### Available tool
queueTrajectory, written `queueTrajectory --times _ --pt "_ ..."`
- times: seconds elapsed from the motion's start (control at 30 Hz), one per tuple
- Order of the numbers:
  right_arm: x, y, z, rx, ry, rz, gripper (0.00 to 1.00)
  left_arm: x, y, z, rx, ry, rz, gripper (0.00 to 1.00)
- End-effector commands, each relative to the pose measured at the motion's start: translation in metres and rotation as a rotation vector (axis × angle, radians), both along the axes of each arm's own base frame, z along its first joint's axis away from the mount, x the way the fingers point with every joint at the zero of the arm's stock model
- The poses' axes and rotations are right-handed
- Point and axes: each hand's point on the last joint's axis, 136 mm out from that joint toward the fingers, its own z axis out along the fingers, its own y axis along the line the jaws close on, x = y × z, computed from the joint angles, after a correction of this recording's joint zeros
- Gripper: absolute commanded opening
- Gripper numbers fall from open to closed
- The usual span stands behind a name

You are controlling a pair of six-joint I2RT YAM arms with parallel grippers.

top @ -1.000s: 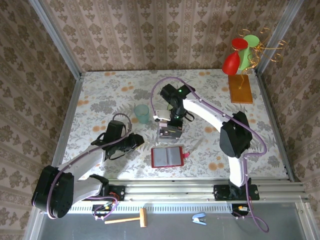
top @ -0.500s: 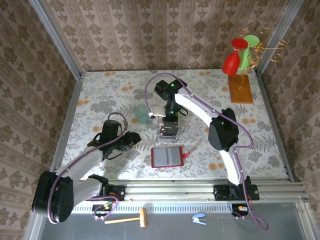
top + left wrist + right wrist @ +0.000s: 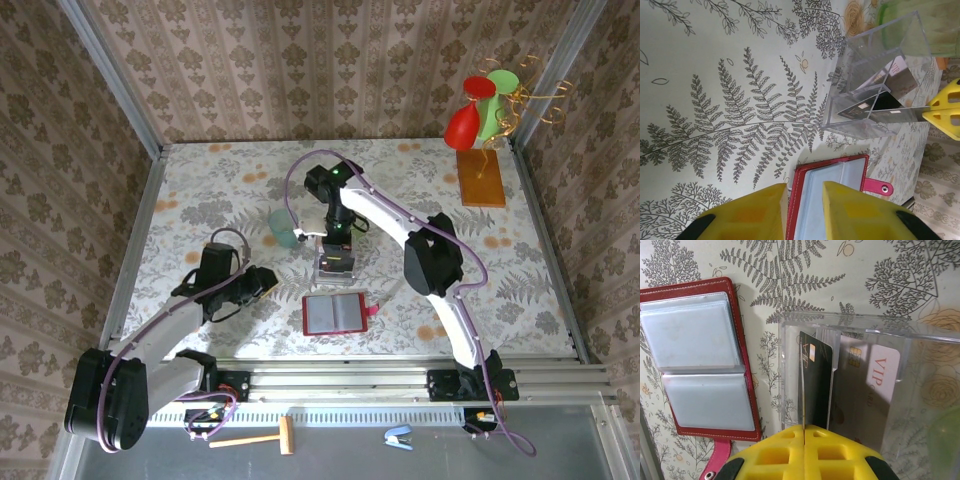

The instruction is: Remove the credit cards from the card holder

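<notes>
The card holder (image 3: 335, 313) lies open on the table, red with grey pockets (image 3: 695, 360) and a pink tab (image 3: 879, 187). Behind it stands a clear plastic box (image 3: 335, 264) holding a dark card (image 3: 818, 385) and a grey-white VIP card (image 3: 875, 385). My right gripper (image 3: 804, 427) hangs over the box (image 3: 850, 320), shut on a thin credit card (image 3: 803, 385) seen edge-on that reaches down into it. My left gripper (image 3: 265, 283) is low at the holder's left. Its jaws (image 3: 804, 192) are a little apart, with nothing between them, and the holder's edge (image 3: 795, 200) is just beyond.
A teal cup (image 3: 283, 227) stands just left of the box. At the back right is a wooden stand (image 3: 480, 180) with red and green cups. Metal frame rails run along the table's sides and near edge.
The right arm's elbow has swung left while its gripper stayed over the box with the card. The left arm has drawn back slightly to the left.
</notes>
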Motion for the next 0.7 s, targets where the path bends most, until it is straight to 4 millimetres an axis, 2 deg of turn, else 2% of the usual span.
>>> queueTrajectory --times 0.0,0.47,0.53,0.67 --pt "-0.012 -0.002 -0.004 -0.007 0.074 0.019 0.00 -0.004 0.001 0.000 -0.004 -0.006 -0.016 0.26" --pt "-0.032 -0.001 -0.026 -0.022 0.176 0.016 0.00 -0.010 0.005 -0.002 -0.008 0.000 0.002 0.26" --pt "-0.033 -0.001 -0.028 -0.024 0.179 0.009 0.02 -0.010 0.005 -0.002 -0.009 -0.003 0.001 0.26" --pt "-0.031 -0.002 -0.029 -0.035 0.163 -0.006 0.13 -0.009 0.005 0.000 -0.011 -0.005 -0.001 0.26"
